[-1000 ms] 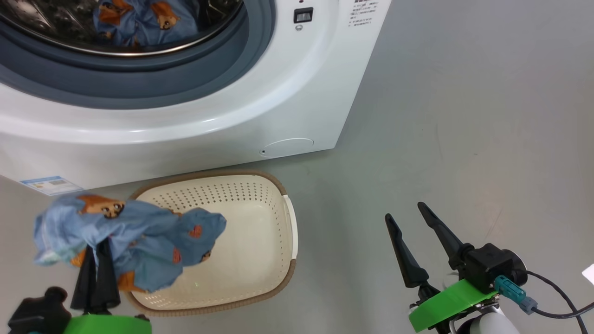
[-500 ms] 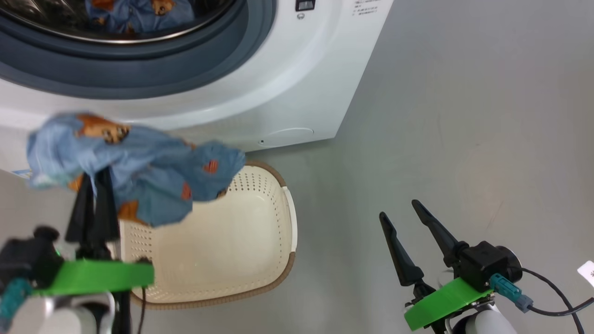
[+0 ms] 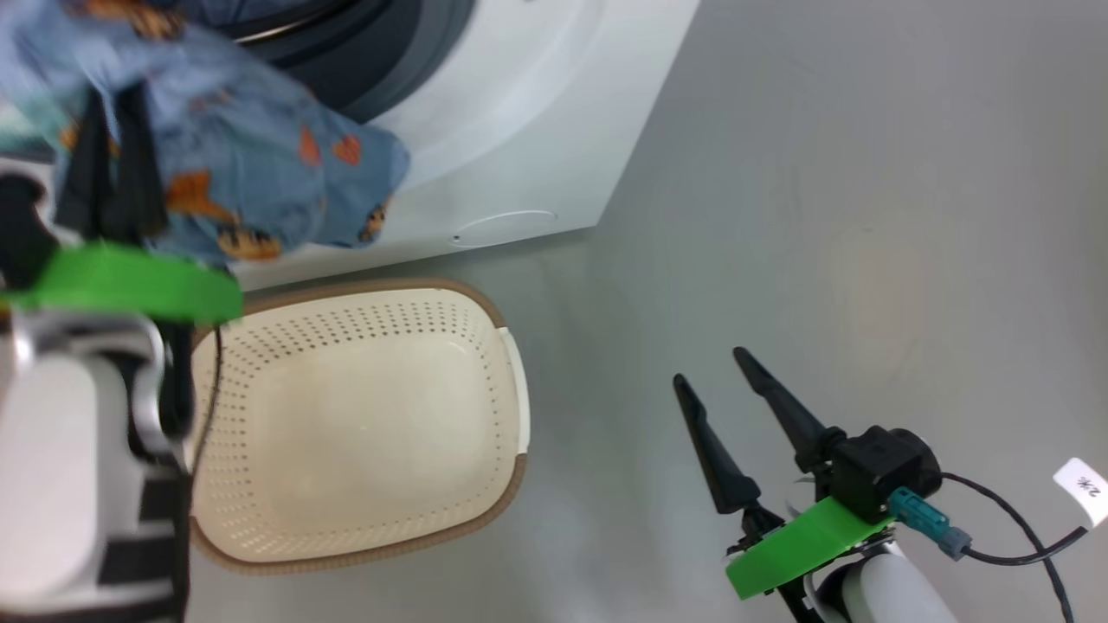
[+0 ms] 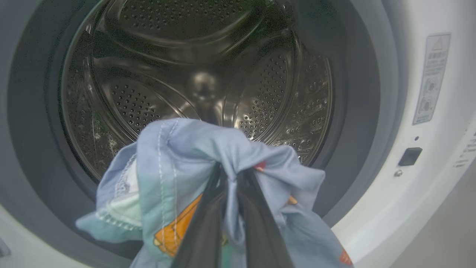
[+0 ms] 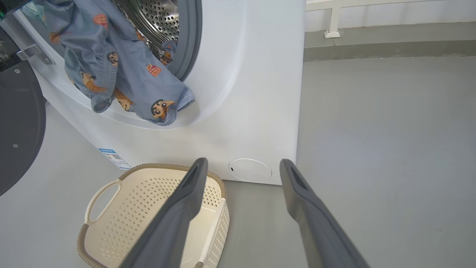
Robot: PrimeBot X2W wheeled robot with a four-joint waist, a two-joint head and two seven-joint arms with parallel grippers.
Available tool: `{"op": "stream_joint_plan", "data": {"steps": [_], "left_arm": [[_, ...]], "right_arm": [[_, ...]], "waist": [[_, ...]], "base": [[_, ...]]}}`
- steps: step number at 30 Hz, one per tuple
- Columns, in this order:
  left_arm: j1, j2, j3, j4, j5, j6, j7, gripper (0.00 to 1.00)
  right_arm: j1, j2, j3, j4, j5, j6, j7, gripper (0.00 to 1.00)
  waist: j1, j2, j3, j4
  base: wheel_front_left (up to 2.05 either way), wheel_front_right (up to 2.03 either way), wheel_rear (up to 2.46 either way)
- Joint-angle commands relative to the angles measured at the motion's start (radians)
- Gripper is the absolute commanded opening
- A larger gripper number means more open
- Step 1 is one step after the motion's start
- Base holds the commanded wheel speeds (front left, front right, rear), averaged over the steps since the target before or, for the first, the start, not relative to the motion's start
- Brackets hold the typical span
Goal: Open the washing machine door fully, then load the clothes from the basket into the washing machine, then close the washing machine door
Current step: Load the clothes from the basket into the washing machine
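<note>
My left jaws pinch the blue cartoon-print garment, held up before the washing machine so it can drop into the drum. My right jaws stand spread and idle near the basket on the floor.

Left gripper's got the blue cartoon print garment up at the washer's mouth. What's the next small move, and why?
Probably ease the left gripper forward, through the grey gasket into the drum, before opening. It is shut on the blue garment, which hangs outside over the front lip of the washing machine, so letting go here would likely drop it short.
</note>
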Motion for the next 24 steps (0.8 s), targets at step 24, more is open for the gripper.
{"op": "stream_joint_plan", "data": {"steps": [24], "left_arm": [[-0.667, 0.238, 0.017, 0.743, 0.127, 0.073, -0.080, 0.00]], "right_arm": [[-0.036, 0.001, 0.178, -0.038, 0.087, 0.002, -0.012, 1.00]], "waist": [[0.0000, 0.0000, 0.165, -0.247]], "base": [[0.00, 0.00, 0.00]]}}
